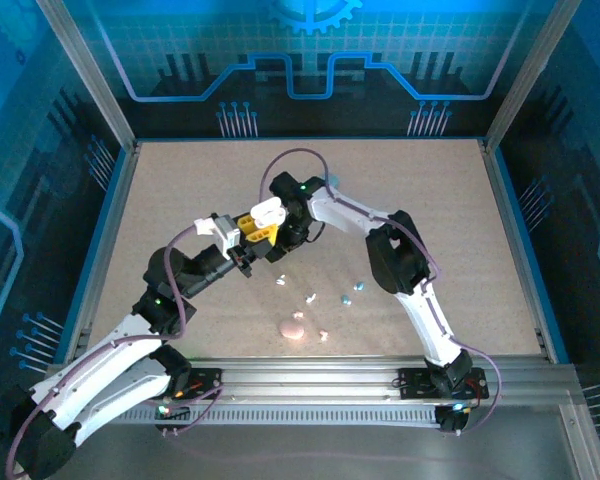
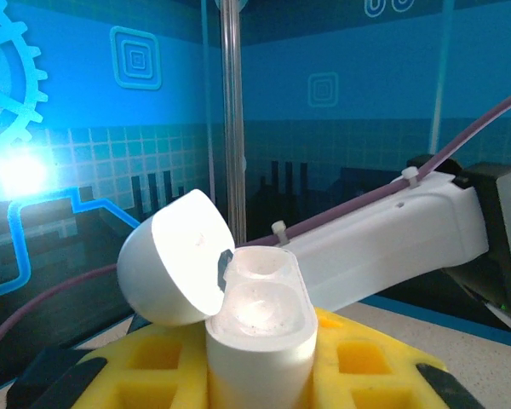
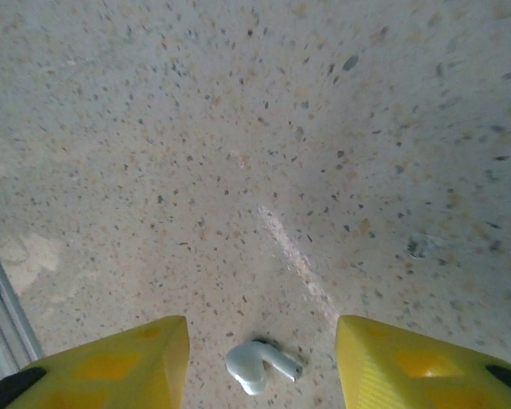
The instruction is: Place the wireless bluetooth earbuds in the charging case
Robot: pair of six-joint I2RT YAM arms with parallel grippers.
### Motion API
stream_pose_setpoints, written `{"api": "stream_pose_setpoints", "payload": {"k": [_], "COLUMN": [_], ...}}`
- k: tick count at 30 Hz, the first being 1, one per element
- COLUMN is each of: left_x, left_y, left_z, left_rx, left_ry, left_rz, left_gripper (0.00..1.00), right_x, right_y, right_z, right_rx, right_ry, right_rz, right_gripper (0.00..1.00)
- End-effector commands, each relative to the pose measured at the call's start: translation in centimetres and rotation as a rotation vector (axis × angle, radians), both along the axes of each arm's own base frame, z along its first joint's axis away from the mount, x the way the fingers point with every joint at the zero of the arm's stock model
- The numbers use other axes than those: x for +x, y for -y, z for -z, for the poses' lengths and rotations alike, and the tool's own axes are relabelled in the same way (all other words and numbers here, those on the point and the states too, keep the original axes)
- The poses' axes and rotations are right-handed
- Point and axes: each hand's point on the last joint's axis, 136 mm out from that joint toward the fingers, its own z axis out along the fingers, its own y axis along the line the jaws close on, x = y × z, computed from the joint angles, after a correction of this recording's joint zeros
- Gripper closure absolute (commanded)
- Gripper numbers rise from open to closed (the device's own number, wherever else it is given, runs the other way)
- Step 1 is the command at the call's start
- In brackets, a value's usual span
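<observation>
You are looking at a white charging case [image 2: 260, 341] whose lower body is running off the left wrist view at six o'clock. The left jaws are pinching it upright between yellow fingers [image 2: 140, 362], and its lid [image 2: 172, 266] is hanging open toward ten o'clock. The two wells inside are washing out in the glare, so their detail is proving hard to make out. The right arm [image 2: 383, 239] is crossing behind the case at three o'clock and blocking part of the blue circuit-patterned backdrop [image 2: 324, 85].

In the right wrist view the right jaws are standing spread, their yellow fingers [image 3: 111, 362] being cut off at the lower edge. A white earbud [image 3: 260, 366] is lying on the speckled desk [image 3: 281, 128] between them at six o'clock, touching neither finger.

From above, both arms are meeting over the middle of the desk. Loose earbuds [image 1: 345, 299] are lying scattered toward five o'clock from them, in white and teal, too small for you to tell their shapes. A pink case [image 1: 293, 328] is sitting nearer six o'clock, apart from them.
</observation>
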Motion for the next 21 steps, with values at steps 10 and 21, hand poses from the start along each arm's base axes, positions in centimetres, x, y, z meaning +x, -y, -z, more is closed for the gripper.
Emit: {"api": "stream_pose_setpoints", "payload": {"k": [10,21], "left_x": [-0.7,-0.5], "left_y": [0.2,0.5], "left_z": [-2.3,-2.2], "left_rx": [-0.013,-0.013], "left_ry": [0.051,0.041], "left_rz": [0.026,0.035], "left_gripper": [0.80,0.79], "right_x": [-4.1,-5.7], "right_y": [-0.6,1.1], "right_z": [2.6,2.7], "right_rx": [-0.055,-0.156], "right_ry": [-0.115,-0.069], "right_rz": [-0.109,-0.135], "right_gripper": [0.55,0.59]}}
